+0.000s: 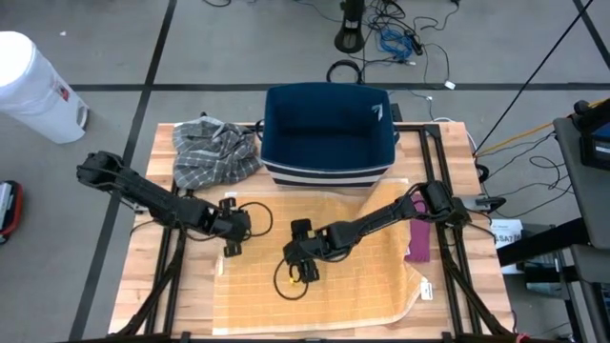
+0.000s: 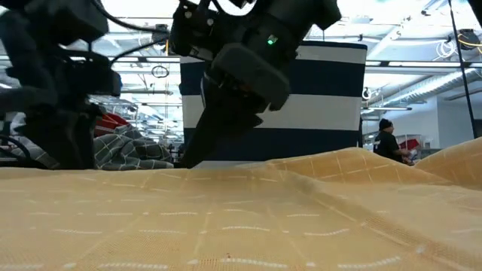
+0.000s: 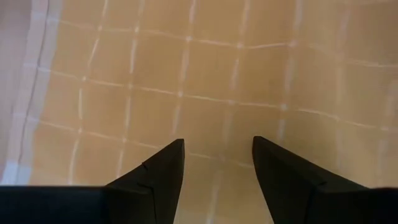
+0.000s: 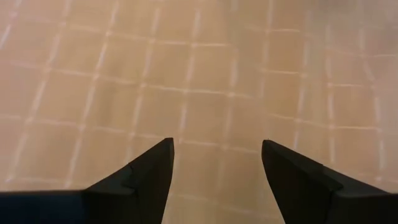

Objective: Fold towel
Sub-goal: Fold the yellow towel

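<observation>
tan towel covers the wooden table.

Grey floor with loose cables and a white bin.

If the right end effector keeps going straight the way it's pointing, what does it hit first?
Most likely the tan checked towel. The right end effector points down at it with open fingers and nothing in between, though the remaining gap is hard to judge.
</observation>
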